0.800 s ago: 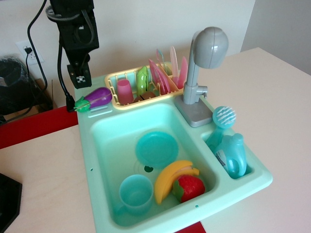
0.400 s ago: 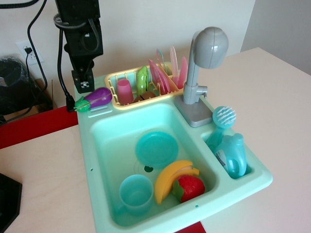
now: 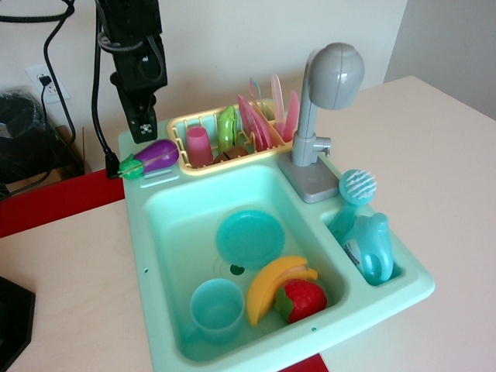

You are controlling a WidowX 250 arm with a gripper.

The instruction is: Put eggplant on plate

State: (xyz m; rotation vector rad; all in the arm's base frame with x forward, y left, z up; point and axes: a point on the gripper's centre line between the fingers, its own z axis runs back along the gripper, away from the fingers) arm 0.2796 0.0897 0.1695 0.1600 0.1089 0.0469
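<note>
The eggplant (image 3: pixel 152 157), a small glossy purple plastic toy with a bright green leafy cap, is lying on its side on the back left corner ledge of the mint-green plastic toy sink (image 3: pixel 147 256), cap end pointing left toward the edge, purple end just beside the yellow plastic dish rack (image 3: pixel 180 124). Only one view here, the overhead-ish one looking down at the pale wooden desk (image 3: pixel 70 302).

The black pincer (image 3: pixel 144 127) hangs down from the arm right above the eggplant, a bit toward its stem side, close to it but not touching as far as I can see. Honestly can't tell how far the pincer is open from this angle, it just reads as one dark block with a white patterned marker on its tip. It isn't holding anything.

The round flat teal plastic plate (image 3: pixel 249 238) sits flat on the floor of the basin, roughly in the middle, well apart from the eggplant. In front of it there's a teal plastic cup (image 3: pixel 217 308) standing upright, then a yellow toy banana (image 3: pixel 271 285) leaning against a red toy strawberry (image 3: pixel 304 299) in the front right part of the basin.

The rack holds a pink cup (image 3: pixel 199 145), something green, and pink plates (image 3: pixel 260 118) standing on edge. The grey plastic tap (image 3: pixel 325 101) stands behind the basin on the right, and a blue bottle (image 3: pixel 370 246) with a scrub brush (image 3: pixel 355 190) sits in the small side compartment.
</note>
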